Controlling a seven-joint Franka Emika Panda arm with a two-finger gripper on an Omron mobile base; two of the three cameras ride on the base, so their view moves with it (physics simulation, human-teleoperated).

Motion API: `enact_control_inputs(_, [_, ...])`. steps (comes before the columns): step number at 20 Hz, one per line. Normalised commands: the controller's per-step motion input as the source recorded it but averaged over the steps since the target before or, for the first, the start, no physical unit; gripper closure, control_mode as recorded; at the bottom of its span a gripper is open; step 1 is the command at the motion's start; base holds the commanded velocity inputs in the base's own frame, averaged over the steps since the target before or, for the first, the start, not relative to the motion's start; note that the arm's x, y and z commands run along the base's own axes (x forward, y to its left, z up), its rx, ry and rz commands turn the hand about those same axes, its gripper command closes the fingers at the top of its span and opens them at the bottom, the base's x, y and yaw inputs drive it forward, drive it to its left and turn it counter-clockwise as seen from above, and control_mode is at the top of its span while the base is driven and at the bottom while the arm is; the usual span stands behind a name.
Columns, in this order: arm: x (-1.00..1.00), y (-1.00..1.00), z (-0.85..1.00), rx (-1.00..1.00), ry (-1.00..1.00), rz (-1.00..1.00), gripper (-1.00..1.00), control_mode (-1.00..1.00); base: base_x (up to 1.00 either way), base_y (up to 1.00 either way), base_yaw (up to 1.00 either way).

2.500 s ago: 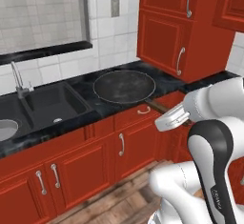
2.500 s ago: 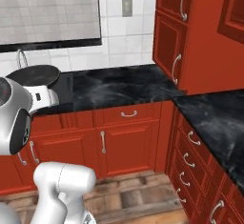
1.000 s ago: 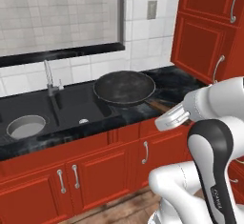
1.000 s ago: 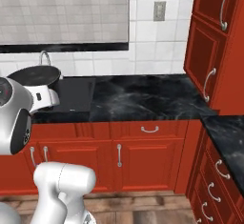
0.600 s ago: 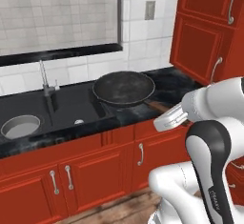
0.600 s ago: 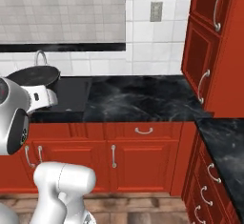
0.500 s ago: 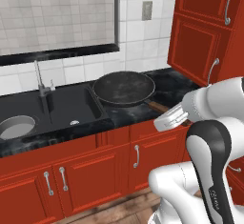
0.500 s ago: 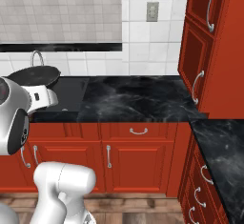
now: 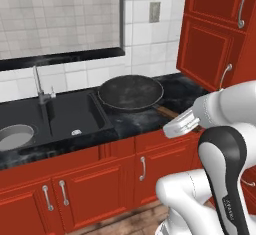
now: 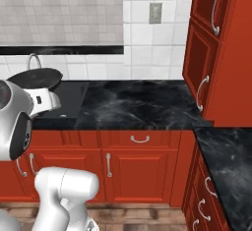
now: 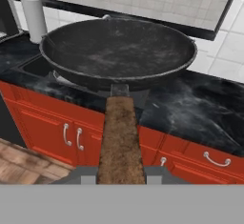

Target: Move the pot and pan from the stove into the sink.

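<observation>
The pan [image 9: 131,91], dark and speckled inside, hangs level just above the dark counter at the right rim of the sink [image 9: 65,114]. My gripper [image 11: 121,173] is shut on the end of its brown handle [image 11: 120,137], and the pan [image 11: 119,46] spreads out ahead of the hand. In the right base view the pan [image 10: 37,79] sits above the white hand. The grey pot [image 9: 15,136] lies in the sink's left basin. The stove is out of view.
A thin chrome faucet [image 9: 40,86] stands behind the basins. A white paper towel roll [image 11: 35,11] is on the counter beyond the pan. Red wall cabinets [image 9: 220,34] hang to the right, with red drawers and doors [image 10: 140,161] below the marbled counter.
The whole scene has slid slightly left in both base views, so the camera moved. The pan stays held the same way in front of the hand.
</observation>
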Motion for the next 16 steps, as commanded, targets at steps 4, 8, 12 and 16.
enact_control_inputs(4, [0.00, 0.00, 0.00, 0.00, 0.00, 0.00, 1.00, 1.00, 0.73, 0.00, 0.00])
enact_control_inputs(8, [0.00, 0.00, 0.00, 0.00, 0.00, 0.00, 1.00, 1.00, 0.67, 0.00, 0.00])
enact_control_inputs(12, [0.00, 0.00, 0.00, 0.00, 0.00, 0.00, 1.00, 1.00, 0.20, 0.00, 0.00])
enact_control_inputs(16, [0.00, 0.00, 0.00, 0.00, 0.00, 0.00, 1.00, -1.00, 0.00, 0.00, 0.00])
